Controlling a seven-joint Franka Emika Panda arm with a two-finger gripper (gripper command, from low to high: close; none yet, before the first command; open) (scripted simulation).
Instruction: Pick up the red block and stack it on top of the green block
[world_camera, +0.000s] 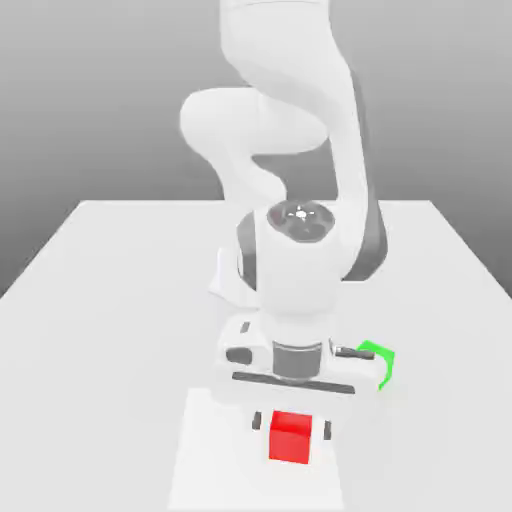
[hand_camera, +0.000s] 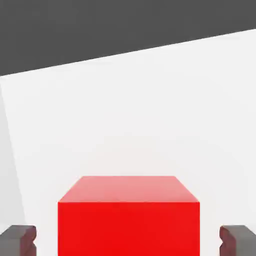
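Gripper (world_camera: 290, 422) fingers straddling matte bright-red cube (world_camera: 290, 437) at lower centre, gaps visible, unlifted; matte bright-green cube (world_camera: 381, 360) right of centre, bare, stacking pending.

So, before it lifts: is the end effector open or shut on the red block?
Open: the end effector has its fingers beside the red block, gaps showing.

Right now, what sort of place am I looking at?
Probably a computer-simulated robot test bench, not a real room: a plain white table, featureless grey backdrop, and just a red block and a green block under a white arm.
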